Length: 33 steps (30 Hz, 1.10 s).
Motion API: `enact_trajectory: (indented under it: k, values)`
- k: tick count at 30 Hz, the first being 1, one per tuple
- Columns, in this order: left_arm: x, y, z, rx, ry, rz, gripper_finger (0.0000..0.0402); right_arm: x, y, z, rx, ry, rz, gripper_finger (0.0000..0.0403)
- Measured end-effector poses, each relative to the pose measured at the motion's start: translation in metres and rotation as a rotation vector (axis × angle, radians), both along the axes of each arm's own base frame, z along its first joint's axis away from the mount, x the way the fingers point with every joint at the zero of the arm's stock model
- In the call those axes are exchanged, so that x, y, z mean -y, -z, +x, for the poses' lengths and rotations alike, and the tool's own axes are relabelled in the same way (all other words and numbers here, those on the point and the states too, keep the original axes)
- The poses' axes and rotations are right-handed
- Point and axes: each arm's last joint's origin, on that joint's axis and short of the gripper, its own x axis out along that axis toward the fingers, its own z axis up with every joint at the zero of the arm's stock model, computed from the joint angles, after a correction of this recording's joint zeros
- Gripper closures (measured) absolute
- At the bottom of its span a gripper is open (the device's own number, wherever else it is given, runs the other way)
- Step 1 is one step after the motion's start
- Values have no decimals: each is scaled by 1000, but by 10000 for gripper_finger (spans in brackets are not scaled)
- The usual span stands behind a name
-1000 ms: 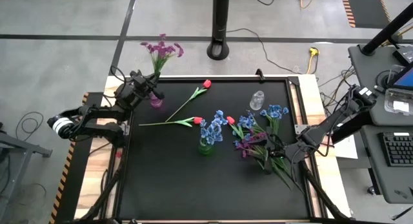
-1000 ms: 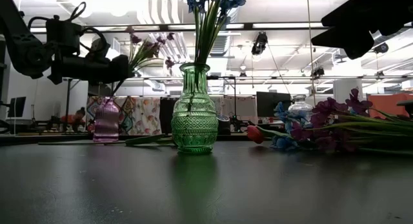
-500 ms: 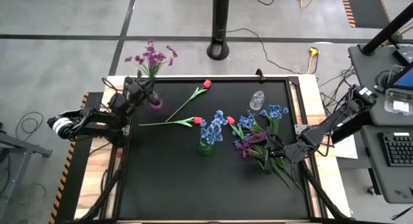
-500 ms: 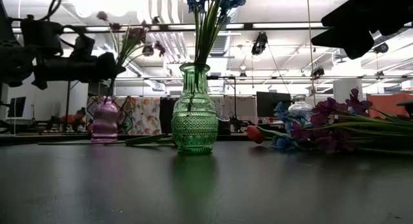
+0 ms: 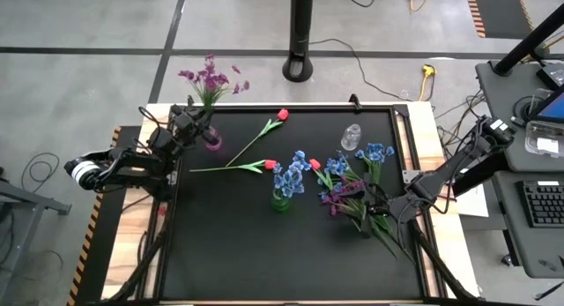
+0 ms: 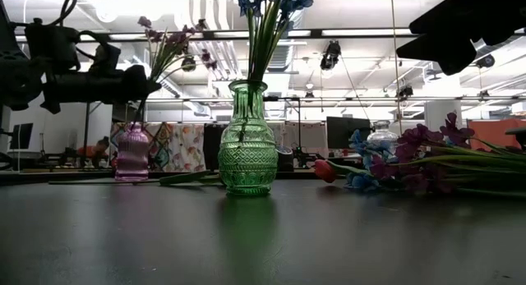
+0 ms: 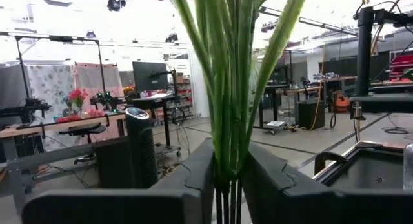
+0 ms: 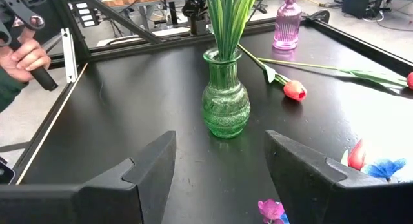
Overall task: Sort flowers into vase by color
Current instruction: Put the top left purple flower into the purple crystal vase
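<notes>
Left arm reaching in from worktop's left edge, left pincer [image 5: 201,123] sitting high at far-left corner, fingers [image 7: 193,185] closing tight on thin green stems. Right pincer [image 5: 377,206] hovering low near right side, jaws standing wide apart.

The table [image 5: 229,244] top is black, edged in pale wood with a yellow-and-black striped strip on the left. The green vase [image 6: 247,139] is clear green glass with a diamond-cut pattern and holds blue blossoms [image 5: 288,176] on green stems. The pink vase [image 6: 135,154] is ribbed pink-purple glass. A purple bunch [image 5: 208,76] has magenta-purple blossoms on green stems [image 7: 229,82]. Three tulips [image 8: 294,89] are red with green stems and leaves. The loose pile [image 5: 357,187] mixes blue and purple blossoms. Both arms are dark.
</notes>
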Motion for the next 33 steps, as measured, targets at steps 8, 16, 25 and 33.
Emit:
enact_trajectory:
  k: [8, 16, 25, 33]
  values:
    - [0, 0, 0, 10, 3, -5, 292, 0, 0, 0, 0, 0, 0, 177]
    - [0, -1, 0, 31, 9, -13, 220, 0, 0, 0, 1, 2, 5, 177]
    - [2, -5, -2, 68, 8, -7, 146, 0, 0, 0, 1, 2, 7, 177]
    - [3, -10, -4, 103, -14, 4, 104, 0, 0, 0, 1, 3, 6, 177]
